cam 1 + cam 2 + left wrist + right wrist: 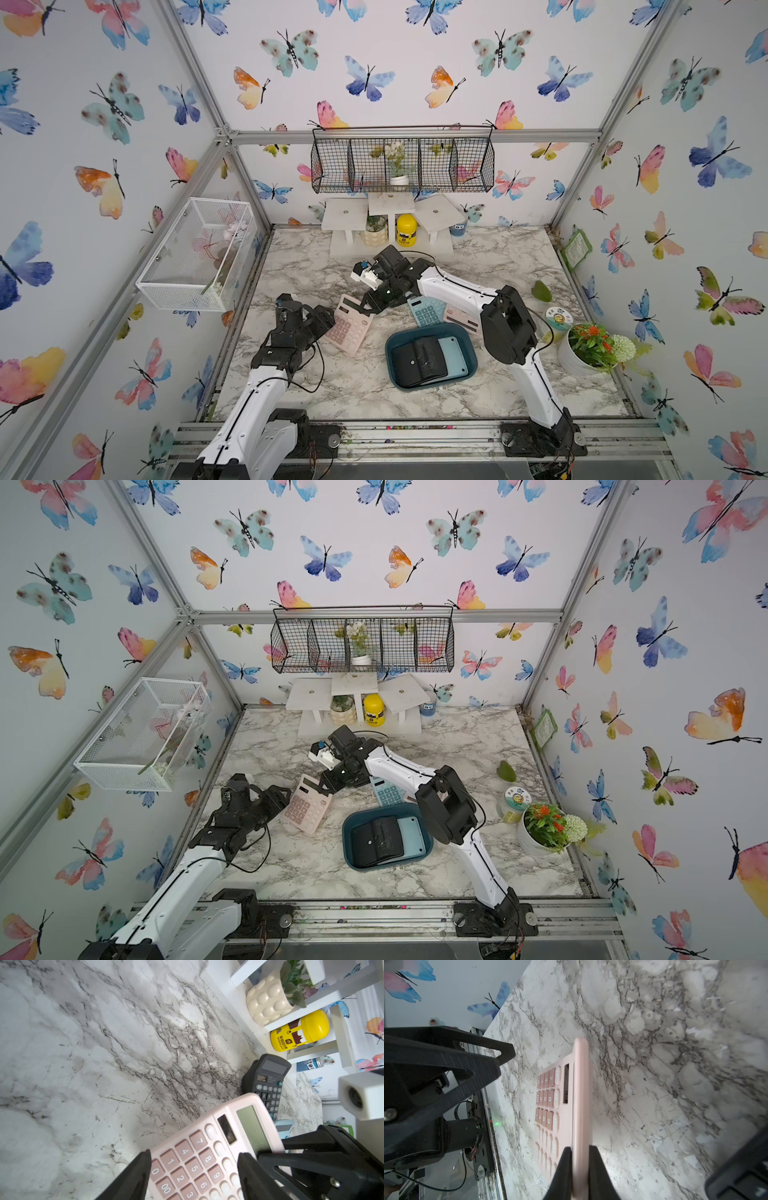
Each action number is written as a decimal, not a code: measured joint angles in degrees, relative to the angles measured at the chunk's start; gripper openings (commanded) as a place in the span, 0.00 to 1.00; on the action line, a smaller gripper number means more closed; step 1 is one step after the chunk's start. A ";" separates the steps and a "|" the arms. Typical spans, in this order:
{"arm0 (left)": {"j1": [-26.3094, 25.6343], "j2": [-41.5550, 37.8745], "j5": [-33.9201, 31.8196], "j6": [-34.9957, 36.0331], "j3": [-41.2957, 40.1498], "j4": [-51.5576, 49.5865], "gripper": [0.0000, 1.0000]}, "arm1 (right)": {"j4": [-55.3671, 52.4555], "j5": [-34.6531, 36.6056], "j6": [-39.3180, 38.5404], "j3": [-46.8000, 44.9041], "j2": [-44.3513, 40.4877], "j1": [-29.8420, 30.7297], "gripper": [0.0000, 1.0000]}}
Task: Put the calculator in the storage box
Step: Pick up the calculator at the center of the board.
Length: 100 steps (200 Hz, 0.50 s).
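Right gripper point(580, 1148), clamped on the thin top edge of the pink calculator point(550, 1105) near but outside the teal storage box point(389, 353), has only a slim pinch, and with the left gripper point(194, 1153) spread apart over the keys, the calculator may swing or slip free.

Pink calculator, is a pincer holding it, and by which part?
Yes: the right pincer is shut on the pink calculator at its thin top edge. The left pincer straddles its keypad; a grip there cannot be told.
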 measured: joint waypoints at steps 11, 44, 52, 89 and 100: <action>0.00 0.00 0.00 0.22 0.92 -0.63 0.72 | 0.02 1.36 0.74 -1.22 -2.40 -0.02 0.04; 0.00 -0.07 0.04 0.48 2.38 -2.03 0.72 | -0.61 6.99 2.84 -6.60 -10.67 -0.02 0.04; 0.00 -0.17 0.04 0.52 2.49 -2.23 0.72 | -0.85 8.83 3.43 -8.11 -12.98 -0.02 0.05; -0.28 -0.42 0.20 0.87 3.17 -3.08 0.73 | -2.60 14.95 6.16 -15.04 -22.77 -0.02 0.05; -0.74 -0.55 0.24 0.92 3.30 -3.17 0.73 | -3.17 16.63 6.97 -17.18 -25.83 -0.02 0.05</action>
